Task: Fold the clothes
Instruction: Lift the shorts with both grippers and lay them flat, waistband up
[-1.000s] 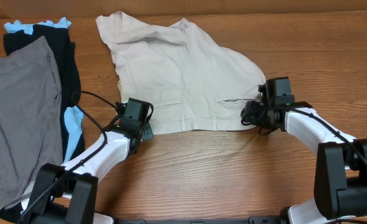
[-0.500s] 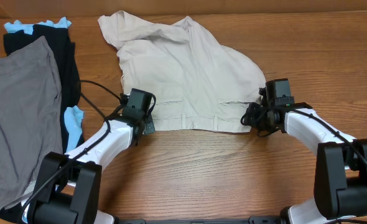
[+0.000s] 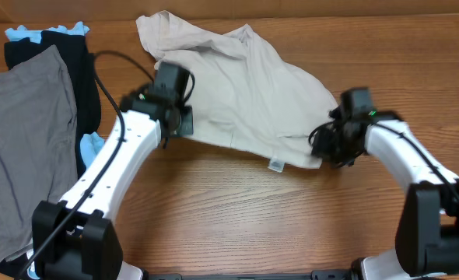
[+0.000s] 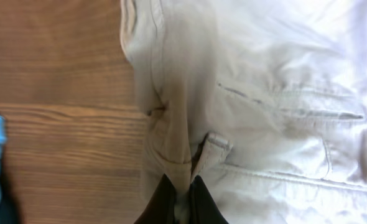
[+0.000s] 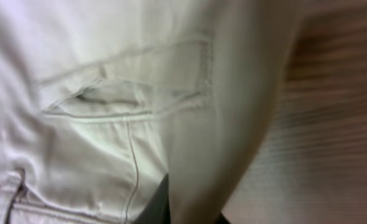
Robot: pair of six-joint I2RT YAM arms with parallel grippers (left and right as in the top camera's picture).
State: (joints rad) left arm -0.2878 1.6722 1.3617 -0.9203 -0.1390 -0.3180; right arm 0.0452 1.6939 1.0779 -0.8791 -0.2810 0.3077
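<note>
Light beige cotton shorts (image 3: 245,85) lie in the far middle of the brown wooden table (image 3: 237,225), legs bunched towards the far edge, waistband nearest me. The near hem sags between my two grips, and the small white label (image 3: 277,165) hangs out at its lowest point, so I judge this edge to be raised off the wood.

Left gripper (image 4: 182,200): fingers together, pinching a bunch of waistband just below a belt loop (image 4: 213,144). Right gripper (image 5: 186,208): closed on the cloth edge beside the welt pocket (image 5: 118,93); only a sliver of finger shows.

Reason for the hold, as I read it: one grip at each waistband corner keeps the edge spread, ready to lift the shorts off the table and spread them out.

Well to my left, clear of the work: a plain grey garment (image 3: 23,148) piled over a black garment (image 3: 78,74) and a light-blue garment (image 3: 95,152).
</note>
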